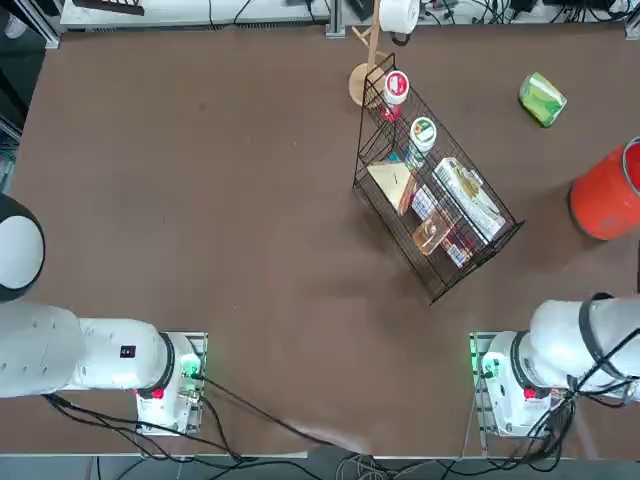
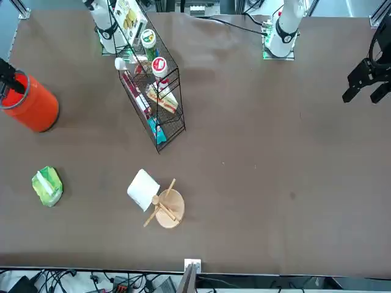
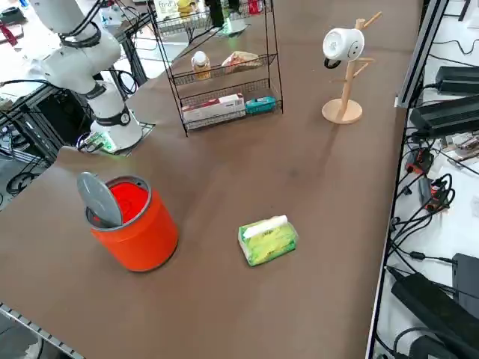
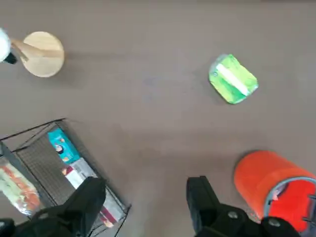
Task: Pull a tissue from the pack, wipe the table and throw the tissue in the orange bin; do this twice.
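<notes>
The brown bench (image 1: 200, 200) carries a black wire rack (image 1: 432, 190) of groceries near its middle, and the orange bin (image 3: 135, 224) stands at its right edge with the swing lid tipped up, something pale like a tissue showing inside. A wooden mug tree (image 3: 344, 75) with a white mug stands at the far edge, and the green tissue pack (image 3: 267, 240) lies flat on the bench, well apart from the bin and farther from the robot, a white strip of tissue showing along its top. The right claw (image 4: 145, 197) hangs high above the bench near the bin, its two fingers spread wide with nothing between them. From the claw the pack lies forward, beyond the bin, its long axis slanting across the bench. This scene fits either a pull about to come or both rounds finished.
</notes>
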Controlling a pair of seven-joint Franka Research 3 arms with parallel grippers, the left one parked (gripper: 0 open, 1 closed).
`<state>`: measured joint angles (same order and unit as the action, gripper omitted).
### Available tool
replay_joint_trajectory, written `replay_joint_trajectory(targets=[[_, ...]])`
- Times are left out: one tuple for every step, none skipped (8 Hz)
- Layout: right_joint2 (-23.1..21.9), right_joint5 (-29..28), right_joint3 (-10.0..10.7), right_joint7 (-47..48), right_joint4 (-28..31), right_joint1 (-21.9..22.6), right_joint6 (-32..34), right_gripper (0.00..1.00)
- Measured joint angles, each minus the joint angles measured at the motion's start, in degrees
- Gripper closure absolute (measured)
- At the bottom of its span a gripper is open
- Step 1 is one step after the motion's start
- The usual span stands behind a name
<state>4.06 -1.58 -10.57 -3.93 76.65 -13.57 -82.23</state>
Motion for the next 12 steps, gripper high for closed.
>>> replay_joint_trajectory(targets=[[0.0, 0.0, 5.0, 0.2, 0.0, 5.8, 0.0, 0.00], [0.0, 0.0, 9.0, 0.3, 0.1, 10.1, 0.0, 0.00], [-0.2, 0.0, 11.3, 0.3, 0.5, 12.8, 0.0, 0.00], [-0.6, 0.0, 13.6, 0.3, 1.5, 15.7, -0.1, 0.00], [-1.5, 0.0, 16.2, 0.3, 3.0, 18.6, -0.4, 0.00], [-2.8, 0.0, 18.1, 0.4, 4.7, 20.7, -0.5, 0.00], [-4.0, 0.0, 19.0, 0.4, 6.3, 21.7, -0.6, 0.00], [-5.2, 0.1, 19.4, 0.4, 7.8, 22.3, -0.8, 0.00], [-6.0, 0.2, 19.8, 0.4, 8.6, 23.2, -1.0, 0.00], [-6.3, 0.3, 20.1, 0.5, 8.8, 24.0, -1.2, 0.00], [-6.3, 0.3, 20.1, 0.7, 8.8, 24.5, -1.3, 0.00], [-6.3, 0.3, 20.1, 1.0, 8.8, 24.4, -1.4, 0.00]])
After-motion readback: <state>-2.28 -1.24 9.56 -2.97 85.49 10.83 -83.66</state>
